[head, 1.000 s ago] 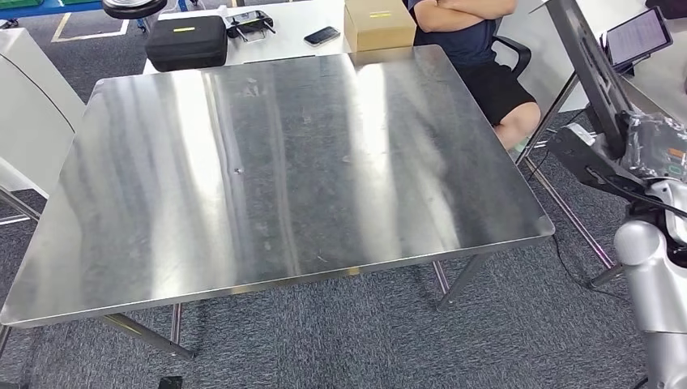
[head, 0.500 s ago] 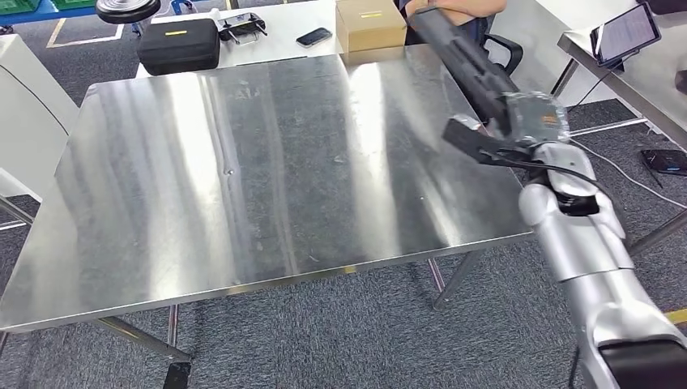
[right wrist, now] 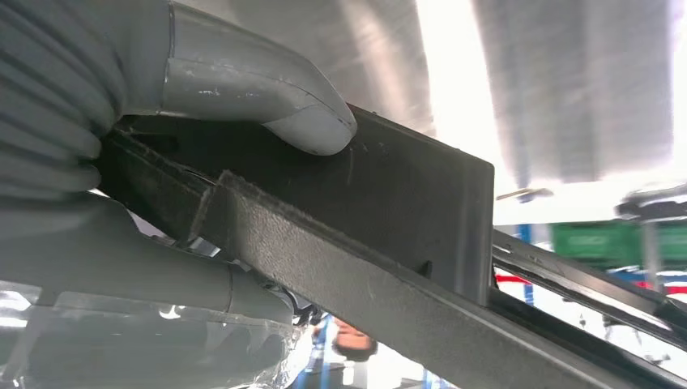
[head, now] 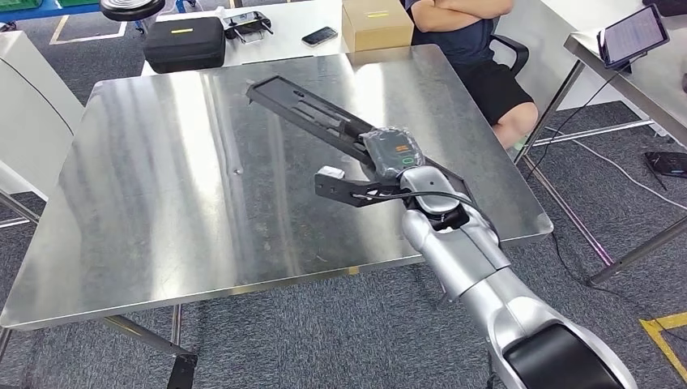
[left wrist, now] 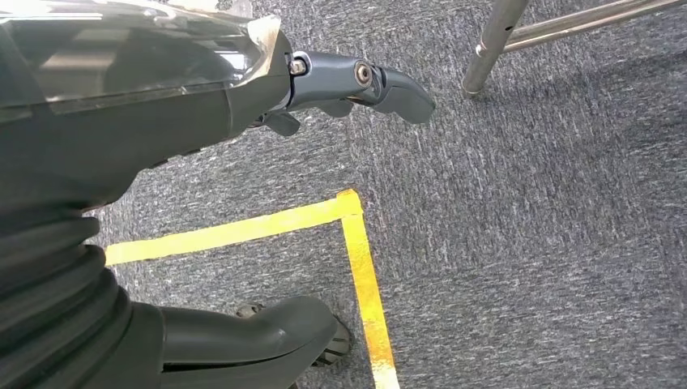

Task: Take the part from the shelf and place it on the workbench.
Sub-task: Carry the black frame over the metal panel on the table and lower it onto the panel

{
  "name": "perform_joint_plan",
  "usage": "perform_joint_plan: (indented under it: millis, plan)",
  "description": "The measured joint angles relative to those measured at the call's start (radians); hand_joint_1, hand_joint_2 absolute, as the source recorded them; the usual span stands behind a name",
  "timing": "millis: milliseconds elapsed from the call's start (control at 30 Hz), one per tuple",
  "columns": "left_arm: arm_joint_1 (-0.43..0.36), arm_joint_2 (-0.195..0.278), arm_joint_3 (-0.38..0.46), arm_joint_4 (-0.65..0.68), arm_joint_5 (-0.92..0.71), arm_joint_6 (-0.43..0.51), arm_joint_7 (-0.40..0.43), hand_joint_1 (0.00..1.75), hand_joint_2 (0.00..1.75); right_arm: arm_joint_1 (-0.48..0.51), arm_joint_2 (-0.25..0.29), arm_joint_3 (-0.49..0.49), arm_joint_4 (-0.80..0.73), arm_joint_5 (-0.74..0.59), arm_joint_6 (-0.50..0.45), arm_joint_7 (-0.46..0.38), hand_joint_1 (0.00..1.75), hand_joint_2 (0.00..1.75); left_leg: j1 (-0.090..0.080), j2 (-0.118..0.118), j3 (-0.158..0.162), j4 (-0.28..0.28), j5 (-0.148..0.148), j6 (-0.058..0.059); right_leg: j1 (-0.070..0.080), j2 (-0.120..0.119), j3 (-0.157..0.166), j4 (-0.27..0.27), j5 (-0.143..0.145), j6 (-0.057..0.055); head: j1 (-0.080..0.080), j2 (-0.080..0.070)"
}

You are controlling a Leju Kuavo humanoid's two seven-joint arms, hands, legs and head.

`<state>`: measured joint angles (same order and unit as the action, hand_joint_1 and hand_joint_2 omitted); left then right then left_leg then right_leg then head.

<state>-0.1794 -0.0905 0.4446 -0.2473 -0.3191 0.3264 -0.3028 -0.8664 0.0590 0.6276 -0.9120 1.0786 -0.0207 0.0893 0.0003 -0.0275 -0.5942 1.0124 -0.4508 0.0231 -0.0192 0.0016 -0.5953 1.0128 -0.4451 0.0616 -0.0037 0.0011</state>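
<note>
The robot's right hand point(head: 393, 154), wrapped in clear film, grips a long black flat plastic part with slots point(head: 308, 109) above the brushed stainless-steel desk point(head: 162, 186). The part runs forward and to the left from the hand, out over the middle of the desk; whether its far end touches the steel cannot be told. Close up, the thick grey thumb point(right wrist: 267, 97) presses on the part's flat face point(right wrist: 389, 186), with the other fingers closed underneath. The left hand point(left wrist: 243, 89) hangs over grey carpet point(left wrist: 526, 227) marked with yellow tape point(left wrist: 356, 243), holding nothing, one dark finger point(left wrist: 381, 85) stretched out. Beyond the right hand, past the desk's far edge, sit a black zipped case point(head: 184, 42), a cardboard box point(head: 377, 24) and a phone point(head: 321, 36); a seated person point(head: 474, 49) with folded arms waits to that hand's right.
</note>
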Motion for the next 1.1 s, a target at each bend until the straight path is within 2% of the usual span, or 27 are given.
perform_joint_plan:
  millis: [167, 333, 433, 633, 967, 1100]
  plan:
    - [-0.001, 0.0, -0.017, -0.002, -0.015, 0.0, 0.003, 0.0, 1.75, 0.01, 0.035, 0.033, 0.025, 0.021, 0.005, -0.025, 1.75, 1.75, 0.0, 0.0, 0.0, 0.0, 0.0, 0.0, 0.0, 0.0, 0.001, -0.001, 0.0, 0.0, 0.0, 0.0]
    - [-0.003, 0.0, -0.027, -0.003, -0.015, -0.007, 0.018, 0.0, 1.75, 0.046, 0.027, 0.051, 0.03, 0.083, 0.01, -0.013, 1.75, 1.75, 0.0, -0.001, 0.0, 0.001, 0.0, 0.0, 0.0, 0.0, 0.001, -0.002, 0.0, 0.0, 0.0, 0.0]
    - [0.003, 0.002, -0.027, -0.003, -0.006, -0.015, 0.019, 0.0, 1.75, 0.075, -0.025, 0.028, -0.008, 0.146, 0.043, -0.001, 1.75, 1.75, 0.0, -0.004, 0.0, 0.001, 0.0, 0.0, 0.0, -0.003, 0.002, -0.002, 0.0, 0.0, 0.0, 0.0]
    - [0.019, 0.009, -0.026, -0.003, 0.002, -0.025, 0.016, 0.0, 1.75, 0.159, -0.143, -0.082, -0.107, 0.259, 0.079, -0.036, 1.75, 1.75, -0.002, -0.005, -0.001, 0.002, -0.001, 0.001, -0.001, -0.004, 0.002, -0.003, 0.0, 0.001, 0.0, 0.0]
    - [0.045, 0.022, 0.001, -0.003, 0.038, -0.034, -0.015, 0.0, 1.75, 0.261, -0.342, -0.202, -0.157, 0.36, 0.048, -0.149, 1.75, 1.75, -0.003, -0.006, -0.002, 0.003, -0.001, 0.002, -0.002, -0.005, 0.002, -0.003, 0.0, 0.001, 0.0, 0.0]
    - [0.056, 0.026, 0.01, -0.003, 0.039, -0.045, -0.024, 0.0, 1.75, 0.265, -0.382, -0.222, -0.157, 0.384, 0.04, -0.175, 1.75, 1.75, -0.003, -0.005, -0.002, 0.003, -0.001, 0.002, -0.002, -0.005, 0.002, -0.003, 0.0, 0.001, 0.0, 0.0]
